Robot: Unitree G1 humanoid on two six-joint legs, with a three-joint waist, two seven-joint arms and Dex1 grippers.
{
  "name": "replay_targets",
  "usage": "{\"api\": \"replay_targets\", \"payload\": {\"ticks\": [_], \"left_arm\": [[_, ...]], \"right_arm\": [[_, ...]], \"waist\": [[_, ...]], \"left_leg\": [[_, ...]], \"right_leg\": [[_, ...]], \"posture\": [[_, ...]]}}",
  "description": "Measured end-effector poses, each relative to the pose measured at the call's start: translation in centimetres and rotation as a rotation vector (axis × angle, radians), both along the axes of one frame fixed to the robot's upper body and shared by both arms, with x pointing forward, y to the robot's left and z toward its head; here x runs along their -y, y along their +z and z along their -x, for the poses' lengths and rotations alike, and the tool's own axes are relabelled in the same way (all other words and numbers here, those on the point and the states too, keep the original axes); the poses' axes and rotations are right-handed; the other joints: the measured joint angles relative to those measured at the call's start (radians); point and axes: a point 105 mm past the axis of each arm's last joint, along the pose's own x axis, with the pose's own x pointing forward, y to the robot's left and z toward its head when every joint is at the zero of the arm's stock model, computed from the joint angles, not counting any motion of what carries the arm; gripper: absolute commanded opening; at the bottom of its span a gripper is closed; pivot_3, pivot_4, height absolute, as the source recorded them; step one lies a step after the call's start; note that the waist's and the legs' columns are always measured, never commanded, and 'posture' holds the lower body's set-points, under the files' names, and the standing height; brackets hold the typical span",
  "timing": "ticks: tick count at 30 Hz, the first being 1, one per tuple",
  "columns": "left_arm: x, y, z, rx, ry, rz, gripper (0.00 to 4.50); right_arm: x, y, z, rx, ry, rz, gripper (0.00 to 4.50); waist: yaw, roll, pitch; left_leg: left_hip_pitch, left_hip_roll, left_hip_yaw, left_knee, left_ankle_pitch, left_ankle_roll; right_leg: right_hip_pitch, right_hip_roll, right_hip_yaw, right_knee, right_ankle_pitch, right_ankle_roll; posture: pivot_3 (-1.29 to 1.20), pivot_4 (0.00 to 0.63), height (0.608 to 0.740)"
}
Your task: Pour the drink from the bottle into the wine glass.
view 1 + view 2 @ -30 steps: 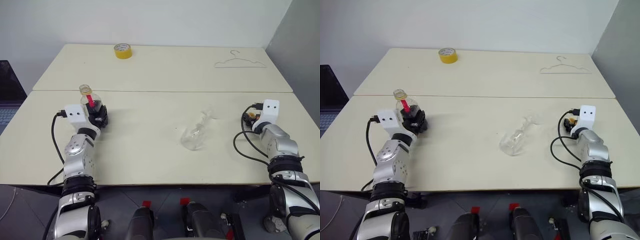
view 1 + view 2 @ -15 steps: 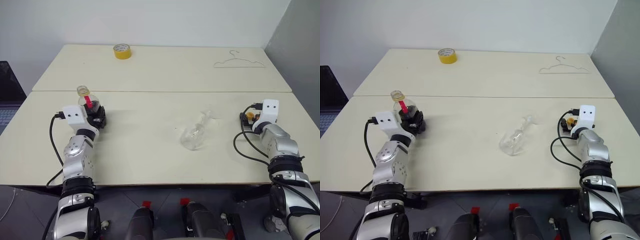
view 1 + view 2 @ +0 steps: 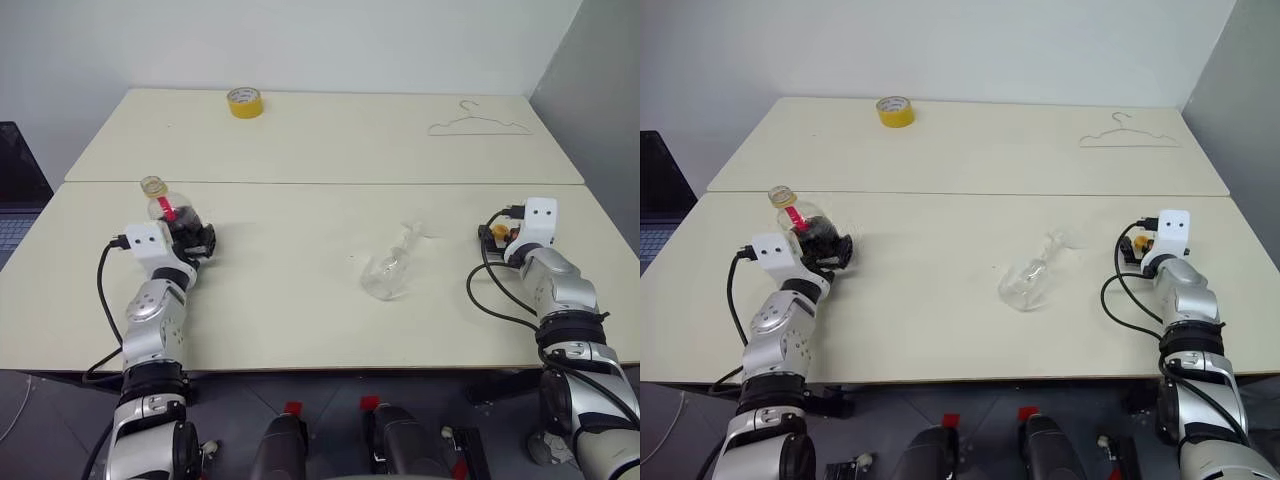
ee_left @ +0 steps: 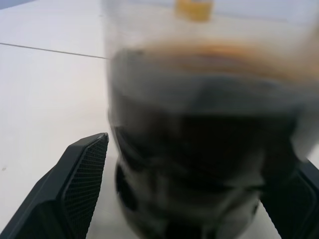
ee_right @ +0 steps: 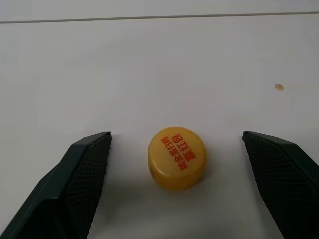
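Observation:
The bottle (image 3: 175,212) stands uncapped on the table (image 3: 300,320) at the left, leaning left, with the dark drink (image 4: 199,164) in its lower half. My left gripper (image 3: 193,236) is open around it, and its fingers (image 4: 82,181) stand a little off the bottle's sides. The wine glass (image 3: 390,268) lies on its side near the table's middle, bowl toward me and foot pointing away. At the right, my right gripper (image 3: 493,232) is open, with the yellow cap (image 5: 177,158) lying flat on the table between its fingers, untouched.
A yellow tape roll (image 3: 245,101) sits on the far table at the back left. A wire hanger (image 3: 478,122) lies at the back right. A seam (image 3: 330,183) runs between the two tables. A laptop (image 3: 15,190) stands off the left edge.
My left gripper has opened off the bottle, and the bottle now leans further left. The glass and my right arm have stayed where they were.

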Motion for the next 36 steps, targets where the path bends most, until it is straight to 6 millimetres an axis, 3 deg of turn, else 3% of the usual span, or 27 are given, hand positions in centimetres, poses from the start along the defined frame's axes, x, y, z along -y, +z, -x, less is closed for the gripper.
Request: {"api": "replay_targets", "payload": {"ticks": [5,16,23,30,36], "left_arm": [[-0.3,0.2,0.5,0.001,-0.027,-0.027,4.47],[-0.7,0.7,2.0,-0.005,-0.094,-0.083,4.47],[-1.5,1.4,3.2,0.001,-0.134,-0.121,4.47],[-1.7,3.0,4.7,0.013,-0.193,-0.188,4.47],[-3.3,4.5,7.7,0.008,-0.219,-0.208,4.47]], "right_arm": [[-0.6,1.4,-0.4,0.040,0.040,0.000,4.50],[-0.8,1.9,-0.5,0.049,0.071,0.012,4.50],[-1.6,3.8,-0.9,0.069,0.154,0.063,4.50],[-1.3,5.0,-0.2,0.007,0.281,0.246,4.50],[-0.7,7.5,0.7,-0.023,0.419,0.438,4.50]], "waist": [[-0.001,0.000,0.000],[-0.001,0.000,0.000],[0.000,0.000,0.000],[0.003,0.000,0.000],[0.000,0.000,0.000]], "left_leg": [[0.000,0.000,0.000,0.000,0.000,0.000],[0.000,0.000,0.000,0.000,0.000,0.000],[0.000,0.000,0.000,0.000,0.000,0.000],[0.000,0.000,0.000,0.000,0.000,0.000],[0.000,0.001,0.001,-0.001,0.000,0.000]], "right_leg": [[0.000,0.000,0.000,0.000,0.000,0.000],[0.000,0.000,0.000,0.000,0.000,0.000],[0.000,0.000,0.000,0.000,0.000,0.000],[-0.001,-0.001,0.000,-0.001,0.000,0.000],[-0.001,-0.001,0.000,-0.001,0.000,0.000]], "posture": [[0.00,0.150,0.740],[0.00,0.150,0.740],[0.00,0.150,0.740],[0.00,0.150,0.740],[0.00,0.150,0.740]]}}
